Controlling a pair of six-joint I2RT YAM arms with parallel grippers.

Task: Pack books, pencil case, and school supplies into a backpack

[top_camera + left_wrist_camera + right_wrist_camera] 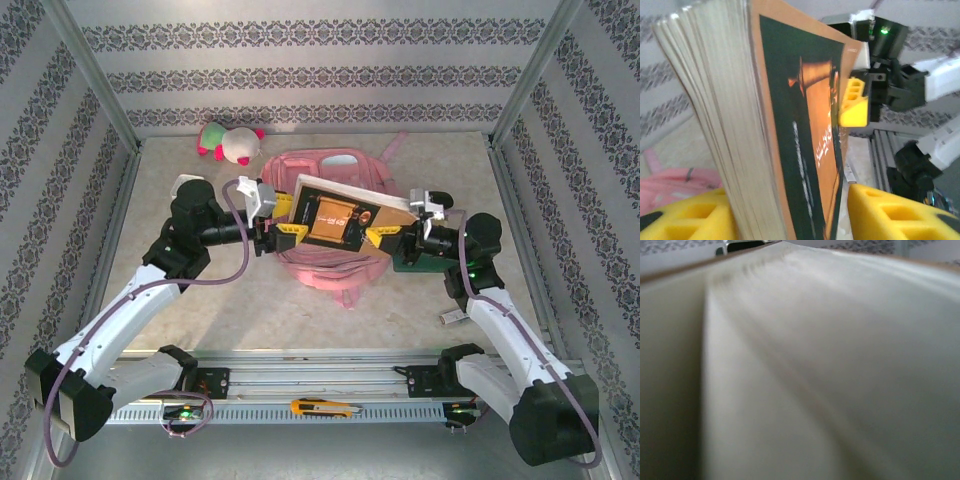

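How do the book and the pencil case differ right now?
The book is held up over the backpack; the pencil case lies on the table right of it, partly under the right arm. The book shows a brown cover and looks larger; the pencil case is dark green. Neither is inside the backpack yet.

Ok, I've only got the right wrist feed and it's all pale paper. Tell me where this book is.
Observer: The book is over the pink backpack, with a gripper at each side.
Operator: Give me the left gripper's state.
Observer: The left gripper is open. The left wrist view shows a gap between one finger and the cover.
Operator: Now the right one.
Observer: The right gripper is clamped on the right edge, with a yellow finger pressed on the cover.
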